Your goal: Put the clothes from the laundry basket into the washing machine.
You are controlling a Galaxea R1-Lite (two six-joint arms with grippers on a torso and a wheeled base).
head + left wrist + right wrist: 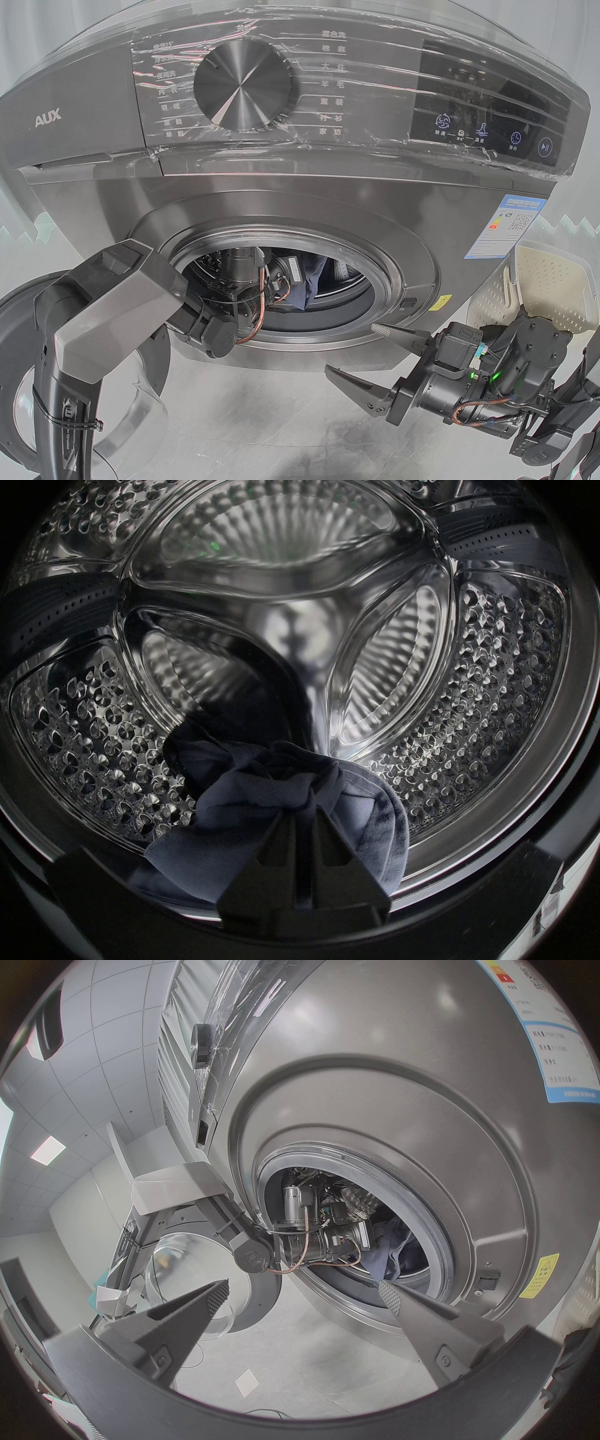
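Left pincer [304, 817] is inside the perforated steel drum [487, 686] of the silver-grey front-loading washing machine [300, 187], clenched on a bunched dark blue cloth garment [250, 811]. Garment sits low at the near lip of the drum, folds draped on both sides of the fingers. Reads as carried in past the door seal, not let go yet. Probably held low so it drops onto the drum floor, not the rim.

Right pincer [352, 350] hangs outside, below and right of the opening, jaws spread wide, nothing in them. My guess: parked clear of the left arm's path.

Round glass door [25, 356] is swung open on the left. Cream perforated plastic laundry basket [553, 284] is at far right, cut off by the frame edge and the right arm, so can't tell if clothes remain. Garment type unreadable; its near edge is hidden behind the pincer body.
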